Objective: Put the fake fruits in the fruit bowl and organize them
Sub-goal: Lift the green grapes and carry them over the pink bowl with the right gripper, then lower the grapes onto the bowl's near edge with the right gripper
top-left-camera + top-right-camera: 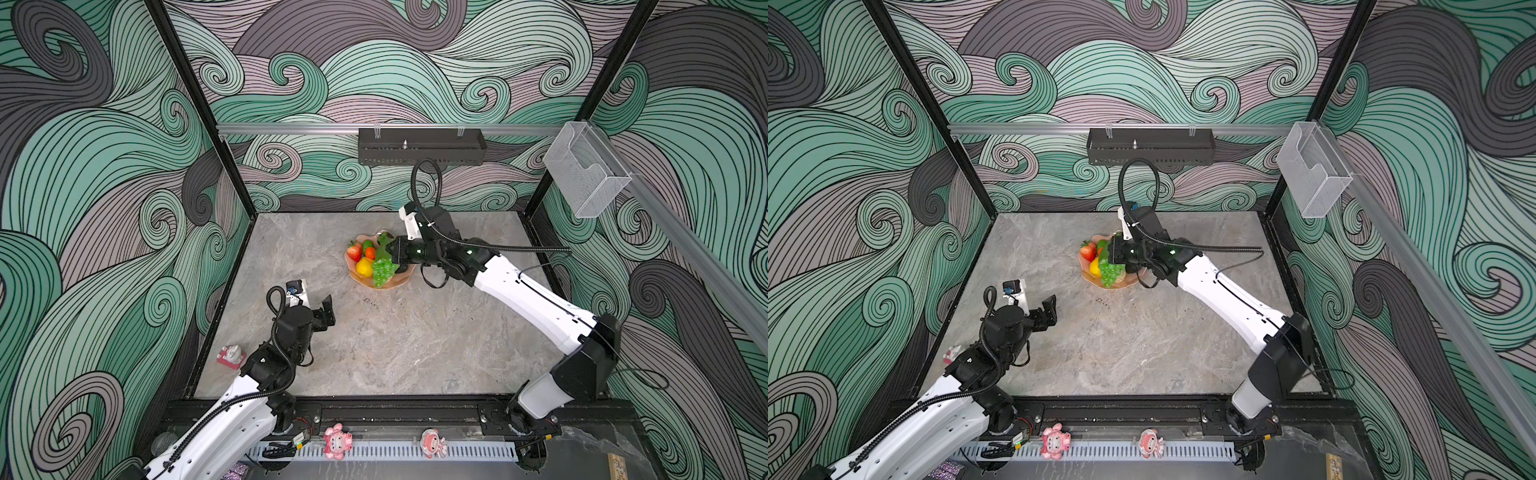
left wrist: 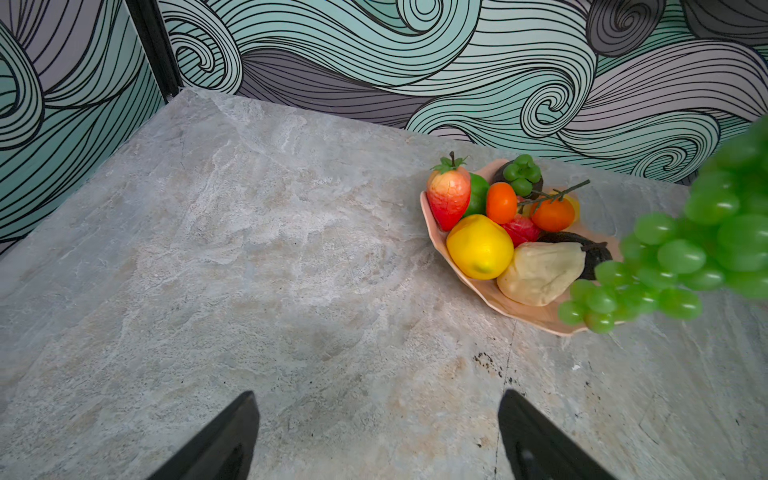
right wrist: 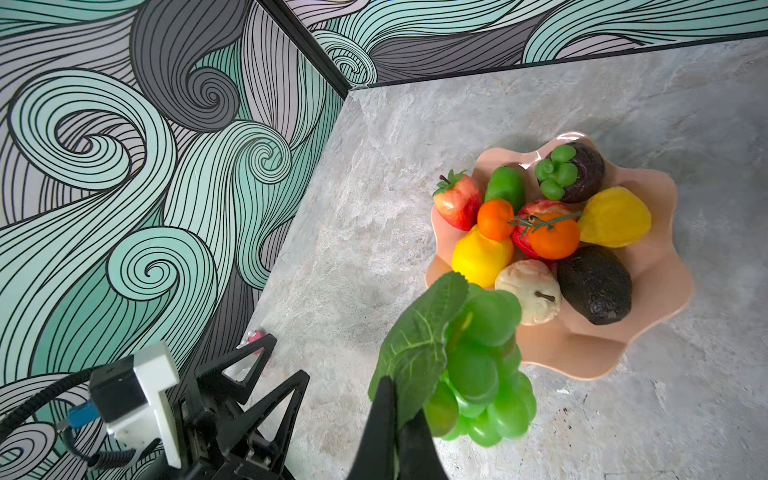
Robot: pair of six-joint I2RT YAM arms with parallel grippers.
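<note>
The task looks nearly finished. The fruit bowl already holds a strawberry, a lemon, two oranges, a red apple and more, and no loose fruit shows on the table in a top view.

What is left is the green grapes. The right hand is clamped on the bunch's leaf; the grapes hang just past its fingertips, and the bowl lies just beyond them. Lowering the bunch in and letting go appears to be the last step.

The left hand has its fingers wide apart and empty, with the bowl well ahead of it and off to one side.

Only the right wrist view shows the pinch on the leaf — and the whole of the avocado and yellow pear, which the arm hides in the top views. The left wrist view shows the bunch from the side, raised off the table — whether it touches the rim cannot be told.
</note>
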